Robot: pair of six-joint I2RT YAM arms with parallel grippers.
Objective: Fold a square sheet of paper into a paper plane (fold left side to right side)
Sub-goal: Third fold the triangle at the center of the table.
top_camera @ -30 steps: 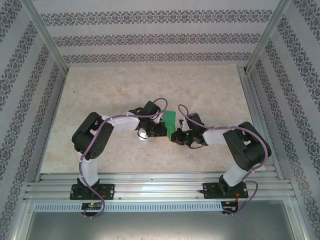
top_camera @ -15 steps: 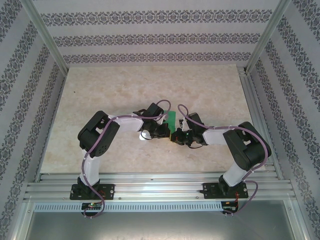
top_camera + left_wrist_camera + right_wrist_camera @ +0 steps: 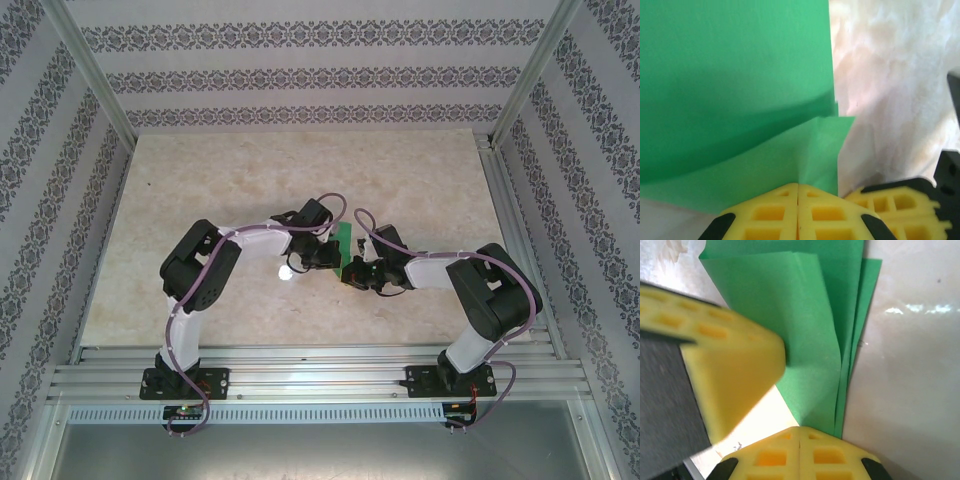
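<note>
Top cam looks down on whole table from behind; both wrist cams v. close, share green paper.

place: lab test booth | cues: aluminium frame, patterned walls

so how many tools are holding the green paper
2. The left tool is shut on a creased part of the green paper, the right tool on the narrow end of its folded layers, both near the table centre.

Green paper cut off top, left edges.
</note>
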